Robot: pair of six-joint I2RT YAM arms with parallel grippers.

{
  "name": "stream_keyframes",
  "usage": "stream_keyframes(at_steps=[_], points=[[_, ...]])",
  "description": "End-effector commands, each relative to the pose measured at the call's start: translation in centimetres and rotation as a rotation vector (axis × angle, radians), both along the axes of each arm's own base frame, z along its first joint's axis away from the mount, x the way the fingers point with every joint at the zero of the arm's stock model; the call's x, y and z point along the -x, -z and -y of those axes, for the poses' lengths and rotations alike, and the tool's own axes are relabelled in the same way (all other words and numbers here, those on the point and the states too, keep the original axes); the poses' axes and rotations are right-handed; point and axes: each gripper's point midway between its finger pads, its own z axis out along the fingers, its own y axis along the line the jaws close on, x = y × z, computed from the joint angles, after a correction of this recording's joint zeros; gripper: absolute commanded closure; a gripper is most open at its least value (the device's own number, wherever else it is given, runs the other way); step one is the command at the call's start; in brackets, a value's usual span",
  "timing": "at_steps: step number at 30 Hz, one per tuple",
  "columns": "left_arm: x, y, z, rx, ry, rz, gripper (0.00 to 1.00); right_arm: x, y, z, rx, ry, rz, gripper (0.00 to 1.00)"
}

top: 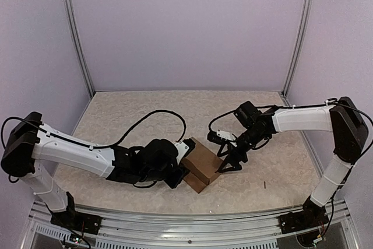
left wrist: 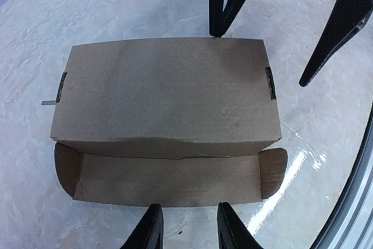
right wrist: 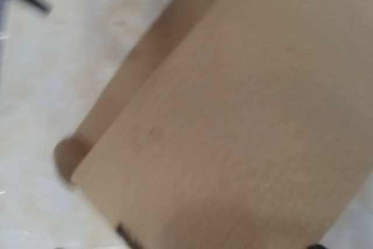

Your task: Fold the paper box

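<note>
The paper box (top: 203, 160) is brown cardboard, standing as a rectangular box on the table between my grippers. In the left wrist view its top panel (left wrist: 163, 91) faces up, and a long front flap (left wrist: 169, 180) with rounded end tabs lies flat on the table. My left gripper (left wrist: 189, 225) is open and empty, its fingertips just short of the flap's edge. My right gripper (top: 227, 166) is open at the box's far side, one finger (left wrist: 224, 4) next to the back edge. The right wrist view is blurred and filled by the box (right wrist: 233, 121).
The table top (top: 145, 115) is pale and marbled, with purple walls on all sides and metal posts in the back corners. A metal rail (top: 186, 217) runs along the near edge. A small dark speck (top: 264, 185) lies on the table right of the box.
</note>
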Motion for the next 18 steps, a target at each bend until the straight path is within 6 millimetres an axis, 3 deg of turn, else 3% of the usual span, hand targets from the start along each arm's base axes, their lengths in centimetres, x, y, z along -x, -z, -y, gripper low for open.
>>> stream_keyframes(at_steps=[1,8,13,18], points=[[1.8,-2.3,-0.2,0.102,0.069,0.019,0.67,4.9,0.4,-0.4,-0.008,-0.118,-0.131,0.11],[5.7,-1.6,1.2,0.1,0.205,-0.003,0.68,9.2,-0.9,-0.5,-0.008,-0.271,-0.197,0.1],[7.3,0.7,0.8,0.04,0.234,-0.034,0.69,7.2,-1.1,0.6,0.077,-0.225,-0.06,0.1],[8.6,2.1,-0.9,0.003,0.28,-0.078,0.7,2.8,-2.2,0.3,0.107,-0.103,0.142,0.13]])
